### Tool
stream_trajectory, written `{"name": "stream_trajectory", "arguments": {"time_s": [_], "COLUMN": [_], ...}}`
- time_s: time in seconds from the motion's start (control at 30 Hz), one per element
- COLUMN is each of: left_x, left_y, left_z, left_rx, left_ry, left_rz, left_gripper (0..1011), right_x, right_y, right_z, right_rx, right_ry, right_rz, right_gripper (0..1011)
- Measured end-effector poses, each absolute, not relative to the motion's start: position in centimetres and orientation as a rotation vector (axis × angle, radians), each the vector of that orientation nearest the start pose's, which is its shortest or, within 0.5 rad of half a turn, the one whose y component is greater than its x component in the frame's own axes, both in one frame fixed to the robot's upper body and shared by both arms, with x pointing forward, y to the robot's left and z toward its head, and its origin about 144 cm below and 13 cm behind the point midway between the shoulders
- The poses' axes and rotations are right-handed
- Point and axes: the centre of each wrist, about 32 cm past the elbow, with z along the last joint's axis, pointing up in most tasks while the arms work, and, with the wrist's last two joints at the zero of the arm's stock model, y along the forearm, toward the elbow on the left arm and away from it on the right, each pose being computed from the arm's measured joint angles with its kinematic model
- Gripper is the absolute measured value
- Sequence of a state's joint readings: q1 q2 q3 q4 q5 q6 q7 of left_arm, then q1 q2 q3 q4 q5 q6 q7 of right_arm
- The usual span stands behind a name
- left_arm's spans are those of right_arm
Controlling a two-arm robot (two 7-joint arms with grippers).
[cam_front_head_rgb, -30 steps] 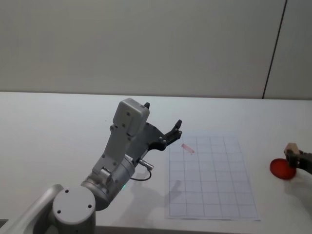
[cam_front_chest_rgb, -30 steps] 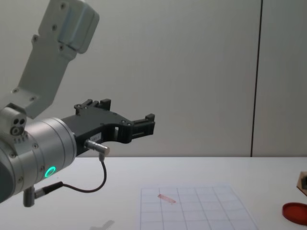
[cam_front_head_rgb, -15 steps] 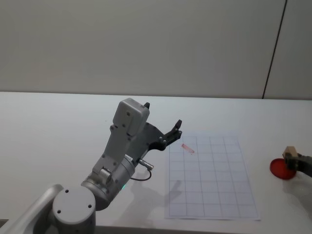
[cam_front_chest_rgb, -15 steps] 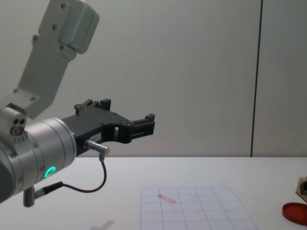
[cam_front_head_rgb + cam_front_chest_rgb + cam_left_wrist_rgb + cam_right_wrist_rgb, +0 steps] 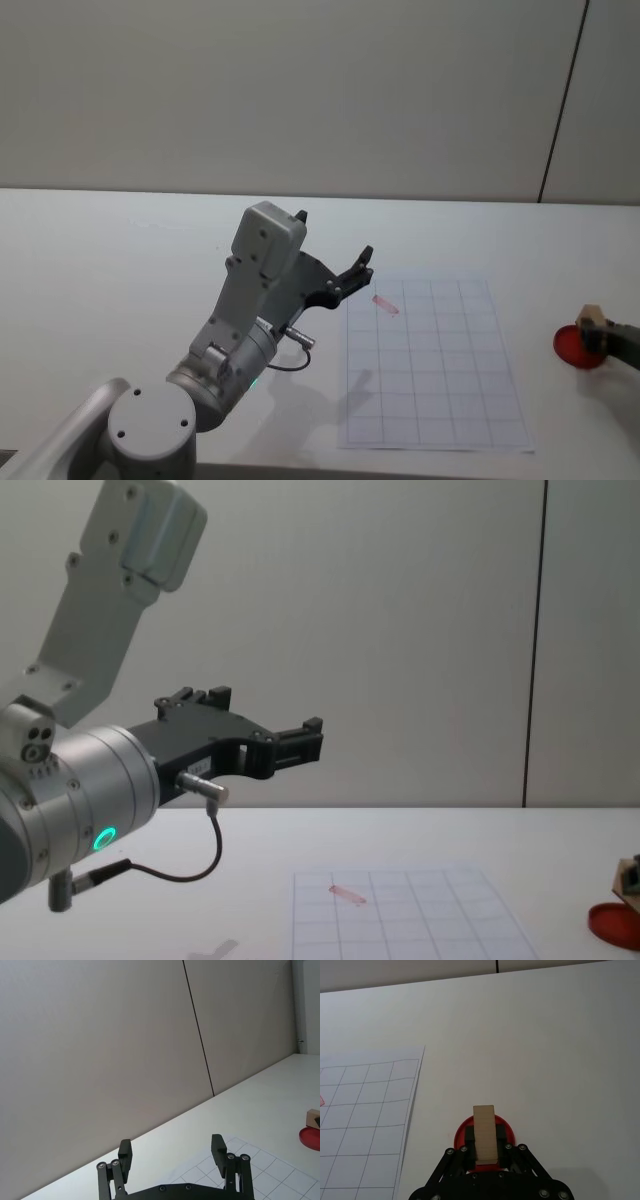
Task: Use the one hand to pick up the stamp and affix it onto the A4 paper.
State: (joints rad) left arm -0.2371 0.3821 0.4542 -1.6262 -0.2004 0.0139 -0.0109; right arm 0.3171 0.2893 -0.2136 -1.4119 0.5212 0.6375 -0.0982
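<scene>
My right gripper [image 5: 484, 1138] is shut on the stamp [image 5: 483, 1119], a pale tan wooden block held upright just over a flat red disc [image 5: 462, 1130]. In the head view the stamp [image 5: 592, 317] and right gripper [image 5: 606, 340] are at the far right edge, to the right of the A4 paper [image 5: 430, 370]. The gridded paper [image 5: 365, 1125] bears a small red mark [image 5: 385, 304] near its far left corner. My left gripper [image 5: 357, 268] hangs open in the air, above the table left of the paper, holding nothing.
The left arm's grey links [image 5: 255, 300] and looping cable rise over the table's near left. The red disc [image 5: 576, 348] lies on the white table right of the paper. A plain wall stands behind the table.
The right gripper has lowered the stamp toward the red disc. The left arm has not moved.
</scene>
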Motion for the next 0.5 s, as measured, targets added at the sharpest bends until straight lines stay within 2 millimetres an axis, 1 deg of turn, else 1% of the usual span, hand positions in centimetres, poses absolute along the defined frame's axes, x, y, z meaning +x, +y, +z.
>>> {"name": "stream_trajectory", "arguments": {"time_s": [0.13, 0.2, 0.37, 0.47, 0.5], "left_x": [49.2, 49.2, 49.2, 49.2, 49.2], "left_y": [19.84, 19.84, 19.84, 19.84, 19.84], "left_z": [120.44, 120.44, 120.44, 120.44, 120.44], "left_rx": [0.061, 0.061, 0.061, 0.061, 0.061], "left_ry": [-0.268, -0.267, -0.268, -0.267, -0.267], "left_rz": [1.124, 1.124, 1.124, 1.124, 1.124], "left_gripper": [1002, 1002, 1002, 1002, 1002], "right_x": [54.0, 54.01, 54.02, 54.03, 54.03], "right_y": [-26.01, -25.99, -25.96, -25.96, -25.95], "right_z": [119.66, 119.64, 119.61, 119.6, 119.6], "right_rx": [-0.349, -0.35, -0.351, -0.352, -0.352], "right_ry": [0.507, 0.507, 0.508, 0.508, 0.508], "right_rz": [-1.402, -1.402, -1.401, -1.401, -1.401], "right_gripper": [221, 259, 441, 504, 565]}}
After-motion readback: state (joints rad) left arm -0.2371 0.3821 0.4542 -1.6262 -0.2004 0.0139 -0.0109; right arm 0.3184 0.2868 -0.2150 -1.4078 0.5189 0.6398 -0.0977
